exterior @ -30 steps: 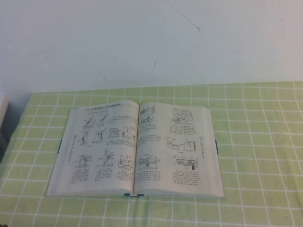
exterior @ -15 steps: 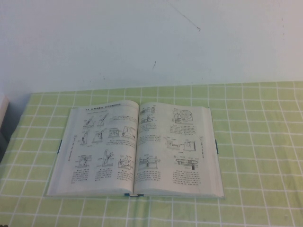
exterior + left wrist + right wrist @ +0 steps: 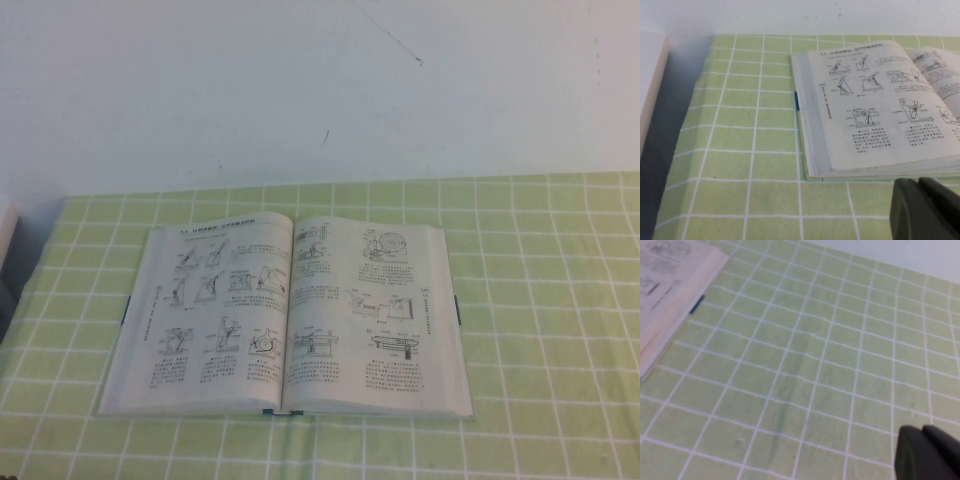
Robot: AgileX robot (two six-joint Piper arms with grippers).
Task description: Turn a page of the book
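Green checked tablecloth (image 3: 540, 300) bears the book (image 3: 285, 315); left gripper (image 3: 927, 210), right gripper (image 3: 927, 452) aside.

Open book flat on the tablecloth, both grippers off to its sides.

The book (image 3: 288, 316) lay open near the middle of the tablecloth (image 3: 540, 330), the wall (image 3: 300, 90) behind it. Its right page (image 3: 370, 315) rested flat beside the spine. The left gripper (image 3: 925, 210) hung over bare cloth just before the book's left near corner; the right gripper (image 3: 927, 452) hung over cloth well to the book's right.
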